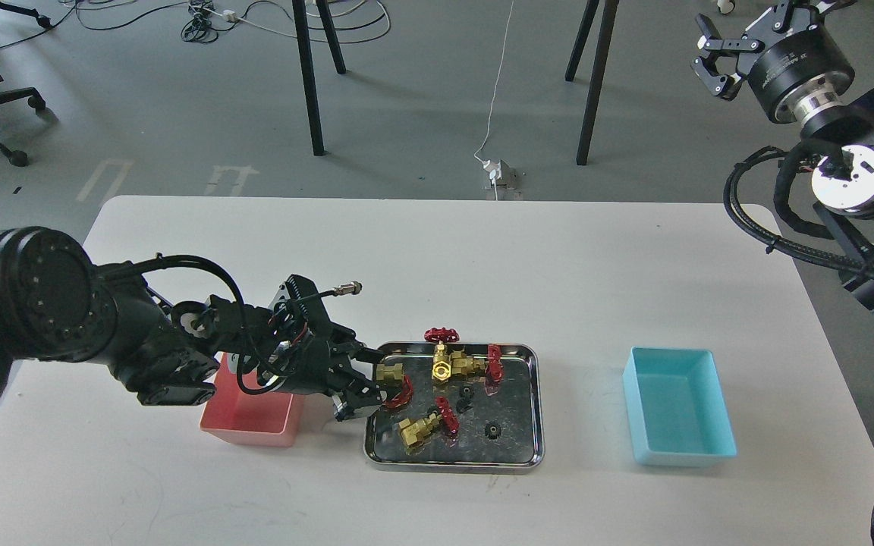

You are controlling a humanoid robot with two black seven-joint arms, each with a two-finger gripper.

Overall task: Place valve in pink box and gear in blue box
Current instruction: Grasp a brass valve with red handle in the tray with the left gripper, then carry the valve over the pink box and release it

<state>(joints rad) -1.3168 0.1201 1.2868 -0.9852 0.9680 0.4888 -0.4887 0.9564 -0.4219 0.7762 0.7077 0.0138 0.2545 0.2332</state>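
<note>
My left gripper [378,381] has its two fingers set either side of the valve [395,379] at the left edge of the steel tray [528,406], pinching its brass body while the red handwheel sticks out to the right, past the fingertips. I judge that body to be the right place to hold: it is solid metal, stiff and heavy for its size, with flats that give the pads something to bear on, whereas the spoked wheel is round, could turn on its stem and would let the valve swing. Polished brass may be slippery, so a firm squeeze seems wise, and nothing about it looks fragile. Three more valves lie in the tray, one [444,355] standing upright near the back rim, one [477,364] beside it, one [425,428] lying toward the front, and a few tiny black gears [492,430] sit among them, light and hard to pinch. Behind the fingers my wrist is low and slanted steeply down, reaching across the table [437,250] from the left, directly over the pink box [251,417], which sits just left of the tray. My right gripper [714,64] hangs high at the far right with its fingers spread, holding nothing, well above the blue box [676,406], which looks empty.
</note>
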